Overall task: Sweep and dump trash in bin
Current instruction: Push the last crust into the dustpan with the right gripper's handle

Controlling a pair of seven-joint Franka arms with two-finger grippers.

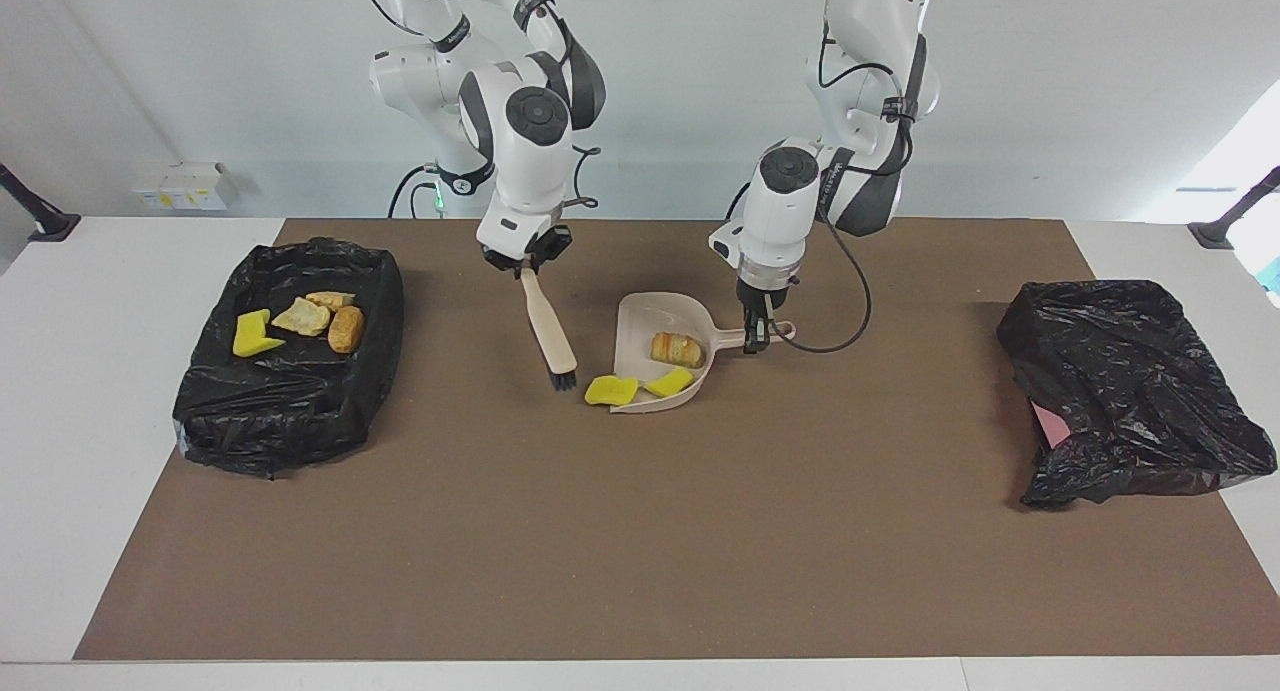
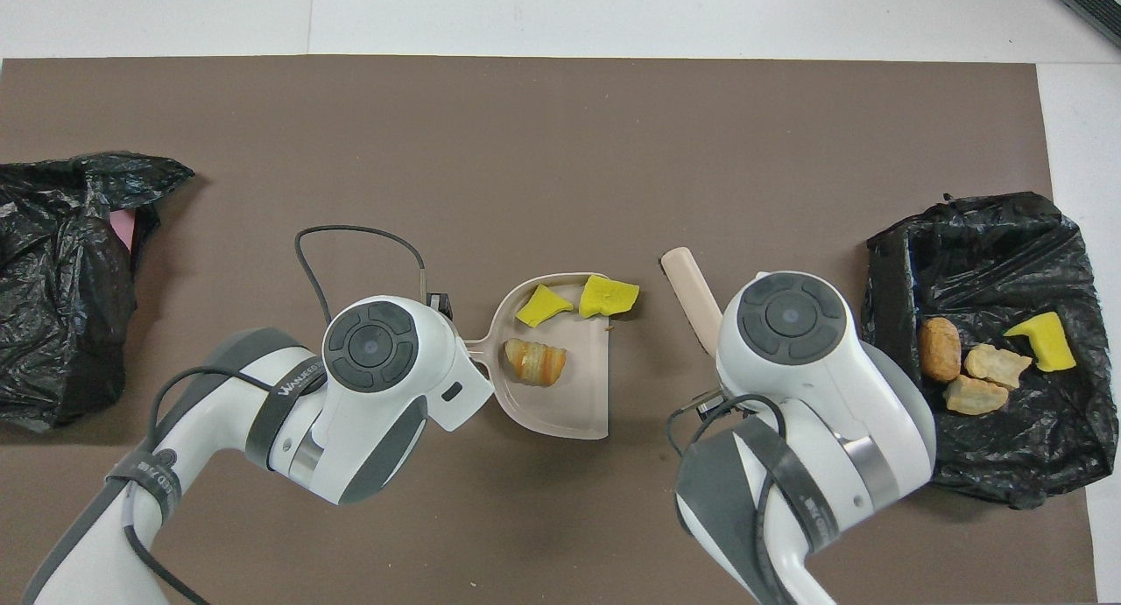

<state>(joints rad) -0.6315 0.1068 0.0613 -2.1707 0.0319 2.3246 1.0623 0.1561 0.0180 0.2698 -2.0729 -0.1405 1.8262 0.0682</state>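
Observation:
The beige dustpan (image 1: 640, 316) (image 2: 560, 404) rests on the brown mat, and my left gripper (image 1: 757, 333) is shut on its handle (image 2: 473, 342). In the pan lie a golden-brown bread lump (image 1: 677, 348) (image 2: 535, 362) and a yellow wedge (image 1: 671, 381) (image 2: 542, 306). A second yellow wedge (image 1: 611, 389) (image 2: 609, 297) sits at the pan's open edge, partly on the mat. My right gripper (image 1: 524, 264) is shut on the beige brush (image 1: 548, 326) (image 2: 687, 290). The brush is tilted, its black bristles (image 1: 563, 379) low, just beside that wedge toward the right arm's end.
A bin lined with a black bag (image 1: 290, 401) (image 2: 981, 237) stands at the right arm's end and holds several trash pieces (image 1: 300, 316). A crumpled black bag (image 1: 1130, 391) (image 2: 61, 272) lies at the left arm's end. A cable loops beside the left wrist.

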